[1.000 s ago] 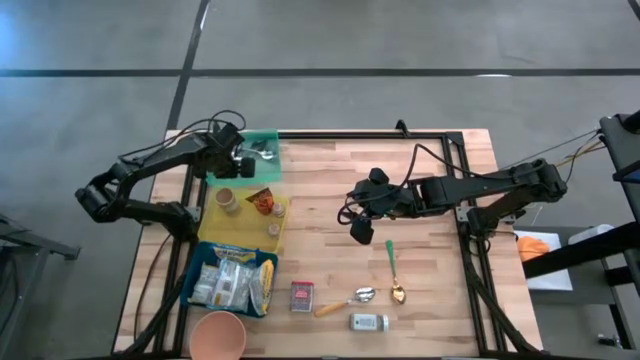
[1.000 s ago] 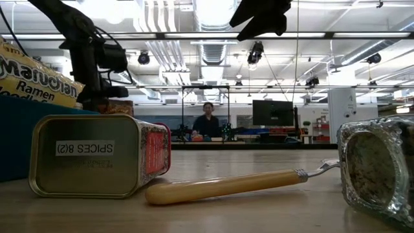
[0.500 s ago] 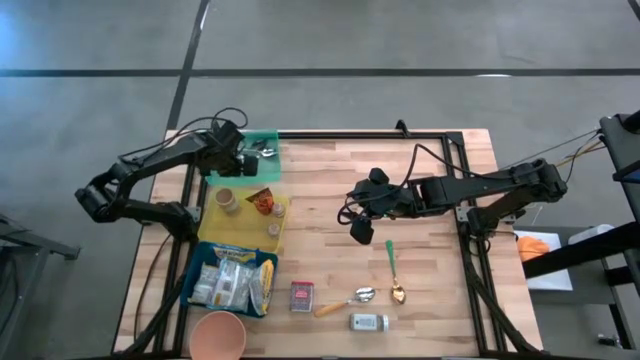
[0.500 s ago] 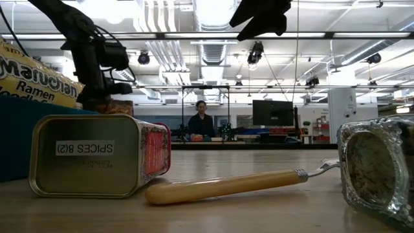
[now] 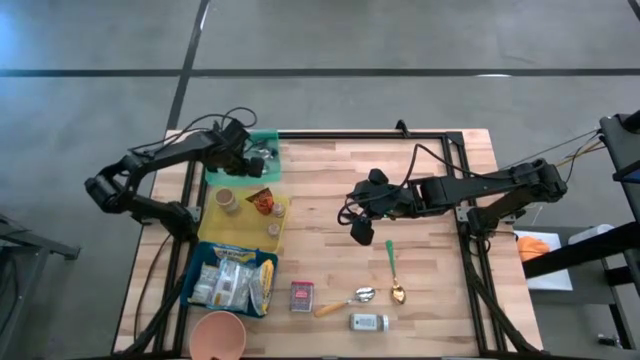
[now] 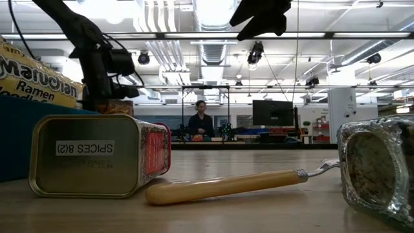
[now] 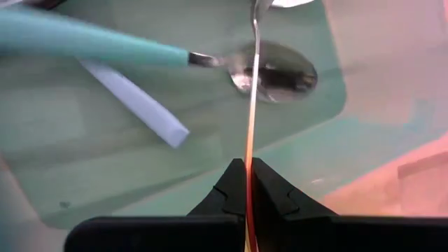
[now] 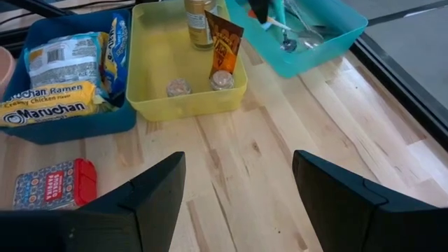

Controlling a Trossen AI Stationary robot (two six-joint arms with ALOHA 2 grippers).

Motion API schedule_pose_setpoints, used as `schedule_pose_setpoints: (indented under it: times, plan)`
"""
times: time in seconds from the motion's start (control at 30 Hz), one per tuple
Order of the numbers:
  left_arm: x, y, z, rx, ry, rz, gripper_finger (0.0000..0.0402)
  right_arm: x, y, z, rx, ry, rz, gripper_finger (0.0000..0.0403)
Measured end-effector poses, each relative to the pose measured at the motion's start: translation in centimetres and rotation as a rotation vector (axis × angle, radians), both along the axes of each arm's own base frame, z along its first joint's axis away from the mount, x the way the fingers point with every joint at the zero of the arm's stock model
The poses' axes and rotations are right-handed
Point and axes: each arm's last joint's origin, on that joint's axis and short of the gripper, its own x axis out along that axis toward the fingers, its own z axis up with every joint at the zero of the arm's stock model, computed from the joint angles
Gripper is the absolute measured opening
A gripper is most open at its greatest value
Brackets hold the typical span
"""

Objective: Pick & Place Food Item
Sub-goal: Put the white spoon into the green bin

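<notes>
Counter (image 5: 430,180) seen from above carries a teal bin (image 5: 262,170), a yellow bin (image 5: 215,228) and a blue bin (image 5: 196,285) of ramen packs along its left edge; the left tool (image 5: 252,160) sits over the teal bin, its arm swung slightly since a second ago, while the right tool (image 5: 361,228) hangs mid-counter as before. Low view: a tin (image 6: 97,155) reads "SPICES 8(2)", a pack (image 6: 35,77) reads "Ramen", and a yellow-handled spoon (image 6: 226,186) lies beside the tin. Left wrist: the tool is clamped on a thin orange-edged item (image 7: 250,161) above a teal-handled spoon (image 7: 272,70). Right wrist: spread fingers (image 8: 157,192), nothing between them; packs (image 8: 52,105) read "Maruchan Ramen".
</notes>
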Motion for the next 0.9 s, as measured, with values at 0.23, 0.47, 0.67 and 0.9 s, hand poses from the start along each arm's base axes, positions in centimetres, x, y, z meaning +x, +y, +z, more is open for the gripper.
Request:
schedule_pose_setpoints:
  times: [0.23, 0.47, 0.67, 0.9]
  plan:
    - [0.6, 0.7, -0.6, -0.026, 0.039, -0.034, 0.0004, 0.0, 0.1, 0.0, 0.02, 0.003, 0.024, 0.0263]
    - [0.7, 0.8, -1.1, -0.031, 0.069, -0.062, 0.0009, 0.0, 0.1, 0.0, 0.026, 0.002, 0.021, 0.0263]
    - [0.6, 0.8, -1.7, -0.041, 0.113, -0.064, 0.0011, 0.0, 0.1, 0.0, 0.027, 0.001, 0.02, 0.0263]
    - [0.5, 0.8, -1.8, -0.029, 0.141, -0.081, 0.0012, 0.0, 0.1, 0.0, 0.027, 0.001, 0.02, 0.0263]
